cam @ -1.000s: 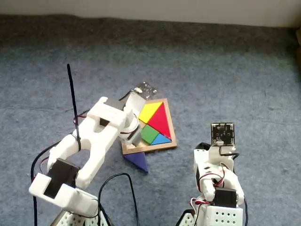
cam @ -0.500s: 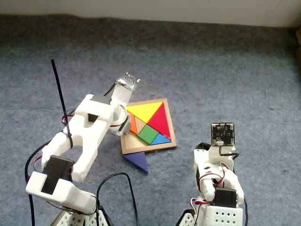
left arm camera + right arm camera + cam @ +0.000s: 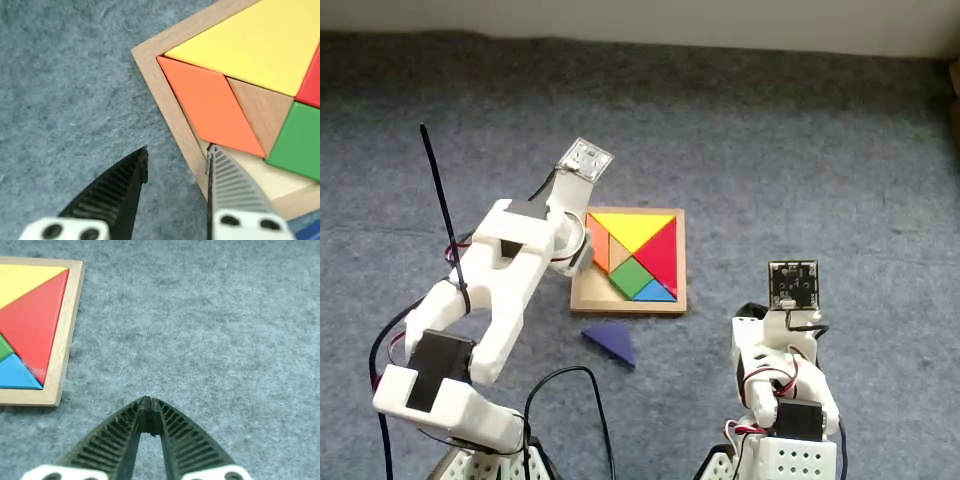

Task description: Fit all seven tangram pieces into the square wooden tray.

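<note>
A soft, fuzzy, blue-grey carpet (image 3: 800, 170) covers the worktop (image 3: 410, 150). The carpet looks darker at the far edge. Behind it runs 1 pale strip of wall (image 3: 720, 20).

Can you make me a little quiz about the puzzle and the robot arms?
1. True or false: the purple piece lies on the carpet, outside the tray.
2. Pick one. The left gripper is: A open, B shut on a piece, C shut on nothing.
3. Fill in: the piece in the tray nearest the left gripper is ____.
Key: 1 true; 2 A; 3 orange piece.
</note>
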### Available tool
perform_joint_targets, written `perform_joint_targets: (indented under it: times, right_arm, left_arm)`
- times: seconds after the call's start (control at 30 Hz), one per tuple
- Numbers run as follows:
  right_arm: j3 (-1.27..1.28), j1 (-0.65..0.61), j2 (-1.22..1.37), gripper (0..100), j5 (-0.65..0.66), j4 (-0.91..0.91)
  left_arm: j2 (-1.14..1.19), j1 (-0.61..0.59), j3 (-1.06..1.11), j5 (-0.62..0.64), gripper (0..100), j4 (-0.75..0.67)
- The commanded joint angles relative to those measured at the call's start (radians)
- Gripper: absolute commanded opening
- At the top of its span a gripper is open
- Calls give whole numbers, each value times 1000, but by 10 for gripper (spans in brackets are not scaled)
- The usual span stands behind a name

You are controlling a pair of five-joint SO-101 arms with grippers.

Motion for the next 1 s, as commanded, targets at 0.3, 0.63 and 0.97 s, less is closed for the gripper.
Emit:
perform_joint_targets:
  times: [0.3, 0.63, 0.97]
  right_arm:
    - [148, 13, 7, 9, -3, 1]
    - [148, 13, 7, 9, -3, 1]
    - [148, 13, 7, 9, -3, 1]
  left_arm:
    - [-383, 251, 47, 110, 197, 305]
    - [-456, 311, 205, -31, 316, 310]
    - [-269, 311, 259, -187, 315, 233]
